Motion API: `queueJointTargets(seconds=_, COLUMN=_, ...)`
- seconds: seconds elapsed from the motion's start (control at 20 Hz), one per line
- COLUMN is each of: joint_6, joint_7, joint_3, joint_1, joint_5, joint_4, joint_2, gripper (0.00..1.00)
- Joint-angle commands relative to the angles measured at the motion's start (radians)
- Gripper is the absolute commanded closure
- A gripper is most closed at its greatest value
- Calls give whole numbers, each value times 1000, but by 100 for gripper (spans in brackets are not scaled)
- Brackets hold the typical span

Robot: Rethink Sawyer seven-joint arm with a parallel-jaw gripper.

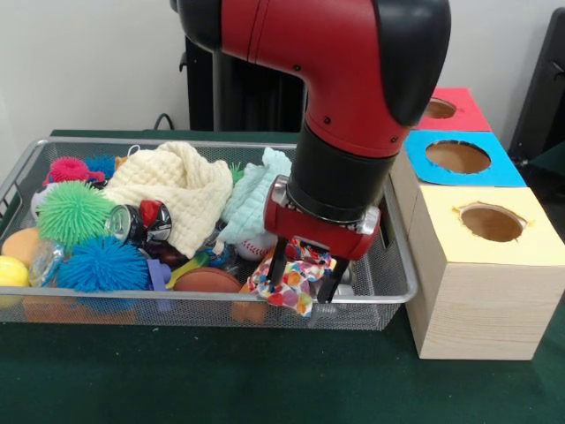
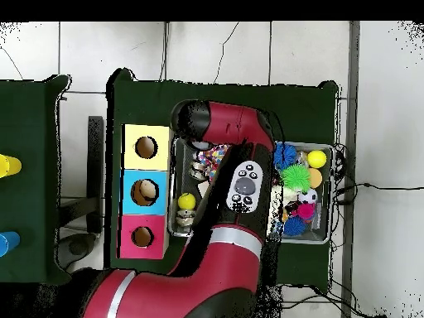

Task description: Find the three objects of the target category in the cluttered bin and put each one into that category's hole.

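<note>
My open gripper [image 1: 306,281] straddles the confetti-patterned cloth scrap [image 1: 291,284], white with red, orange, blue spots, seemingly crumpled, over the bin [image 1: 388,265]

The dark green cloth-covered counter [image 1: 221,380] carries the silver wire-mesh bin [image 1: 177,309] at left and three pale wooden boxes [image 1: 481,309] at right.

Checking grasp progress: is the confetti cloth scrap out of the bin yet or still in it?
Still in. The confetti cloth scrap lies between the open gripper fingers, partly over the bin's front rim.
</note>
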State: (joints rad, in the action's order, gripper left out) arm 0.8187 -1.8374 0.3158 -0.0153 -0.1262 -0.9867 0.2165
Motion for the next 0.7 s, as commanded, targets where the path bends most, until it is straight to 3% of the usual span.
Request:
queueJointTargets(seconds=0.05, joint_6=-77, joint_7=-191, joint_3=-79, joint_1=-13, joint_5=-12, joint_4=-87, joint_2=-53, gripper=0)
queueJointTargets(seconds=0.6, joint_6=-93, joint_7=-163, joint_3=-78, joint_1=-17, joint_5=-6, joint_4=-80, joint_2=-66, gripper=0)
queueJointTargets(seconds=0.65, joint_6=-99, joint_7=-158, joint_3=-79, joint_1=-17, joint_5=-3, joint_4=-84, joint_2=-64, gripper=100)
queueJointTargets(seconds=0.7, joint_6=-96, joint_7=-160, joint_3=-75, joint_1=-14, joint_5=-1, joint_4=-82, joint_2=-65, gripper=100)
